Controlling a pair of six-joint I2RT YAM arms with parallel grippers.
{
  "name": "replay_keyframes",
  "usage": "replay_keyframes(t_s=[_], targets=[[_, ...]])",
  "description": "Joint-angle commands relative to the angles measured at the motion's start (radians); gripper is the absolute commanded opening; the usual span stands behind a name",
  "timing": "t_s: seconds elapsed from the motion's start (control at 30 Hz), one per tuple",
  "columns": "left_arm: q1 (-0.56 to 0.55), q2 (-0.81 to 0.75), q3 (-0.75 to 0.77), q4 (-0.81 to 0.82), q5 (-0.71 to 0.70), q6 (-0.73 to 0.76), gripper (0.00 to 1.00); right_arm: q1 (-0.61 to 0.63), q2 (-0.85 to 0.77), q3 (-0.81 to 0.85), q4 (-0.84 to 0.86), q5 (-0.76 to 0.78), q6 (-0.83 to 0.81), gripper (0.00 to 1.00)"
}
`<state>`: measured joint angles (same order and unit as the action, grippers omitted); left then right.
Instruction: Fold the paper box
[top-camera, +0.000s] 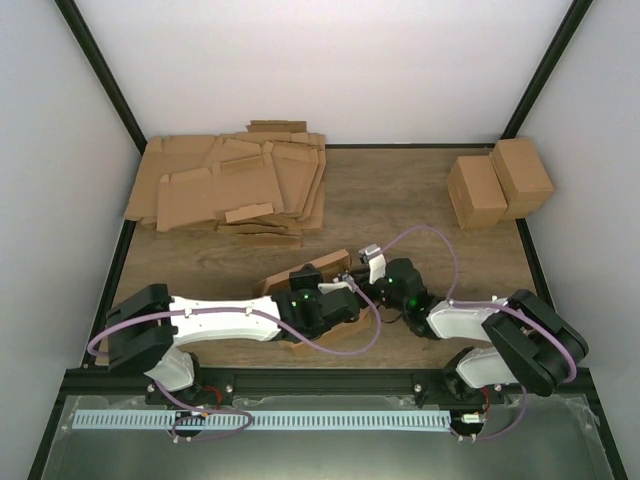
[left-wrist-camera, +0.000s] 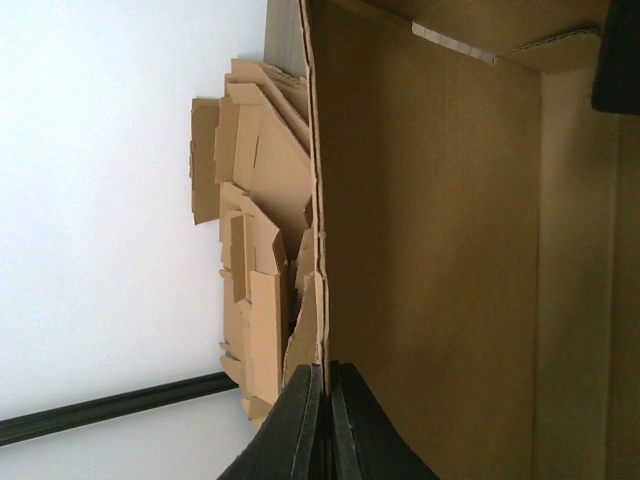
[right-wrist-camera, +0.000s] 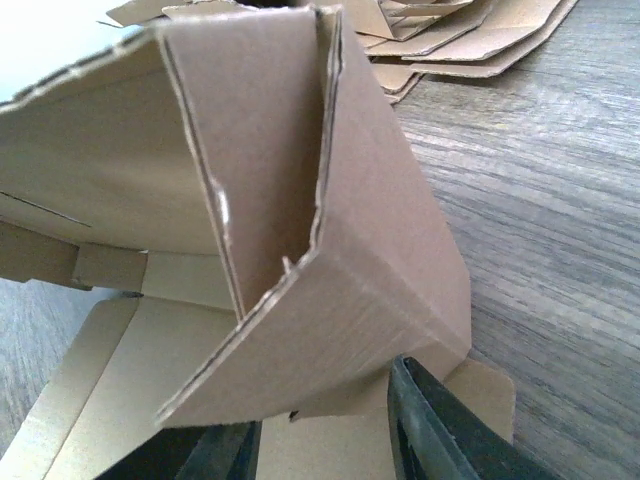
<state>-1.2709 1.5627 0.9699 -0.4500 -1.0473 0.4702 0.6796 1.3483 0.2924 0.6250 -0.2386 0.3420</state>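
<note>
near the front edge of the wood-grain tabletop (top-camera: 400, 205) the two arms meet over the paper box (top-camera: 318, 270), a plain brown cardboard piece that is partly raised, with one long wall upright and flaps at its ends. it lies just beyond the two wrists, about midway across the table.

the left gripper (left-wrist-camera: 322, 430) has its black fingers pressed together on the thin top edge of an upright wall of the box (left-wrist-camera: 430, 250), and the brown inner face runs off to one side. the right gripper (right-wrist-camera: 320, 440) has its fingers apart, astride a folded corner of the box (right-wrist-camera: 330, 280) where a doubled flap stands up; i cannot tell whether either pad presses the cardboard.

farther back on the left, a loose stack of flat brown die-cut cardboard sheets (top-camera: 230, 190) overlaps against the far edge. at the far right, two small blocky brown cartons (top-camera: 498, 182) stand touching side by side.
</note>
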Motion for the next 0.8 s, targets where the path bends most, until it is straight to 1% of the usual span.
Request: replay_keyframes(t_s=[0.0, 0.2, 0.27, 0.33, 0.37, 0.47, 0.6, 0.77], targets=[[-0.019, 0.018, -0.034, 0.056, 0.015, -0.036, 0.04, 0.018, 0.001, -0.012, 0.065, -0.011, -0.016, 0.37], [-0.018, 0.008, -0.056, 0.056, 0.018, -0.042, 0.04, 0.018, 0.020, -0.021, 0.090, -0.034, -0.047, 0.41], [-0.019, 0.007, -0.057, 0.054, 0.023, -0.032, 0.04, 0.018, 0.016, -0.021, 0.088, -0.044, -0.057, 0.44], [-0.018, 0.005, -0.057, 0.054, 0.024, -0.027, 0.04, 0.018, 0.009, -0.019, 0.084, -0.043, -0.067, 0.50], [-0.018, 0.003, -0.058, 0.055, 0.026, -0.026, 0.04, 0.018, 0.007, -0.018, 0.078, -0.032, -0.071, 0.51], [-0.016, -0.004, -0.060, 0.056, 0.034, -0.022, 0.04, 0.018, -0.014, -0.015, 0.054, -0.008, -0.092, 0.52], [-0.011, -0.010, -0.067, 0.054, 0.036, -0.014, 0.04, 0.017, -0.042, -0.020, 0.037, -0.015, -0.114, 0.53], [-0.006, -0.010, -0.068, 0.052, 0.039, -0.012, 0.04, 0.017, -0.058, -0.040, 0.042, -0.021, -0.103, 0.54]])
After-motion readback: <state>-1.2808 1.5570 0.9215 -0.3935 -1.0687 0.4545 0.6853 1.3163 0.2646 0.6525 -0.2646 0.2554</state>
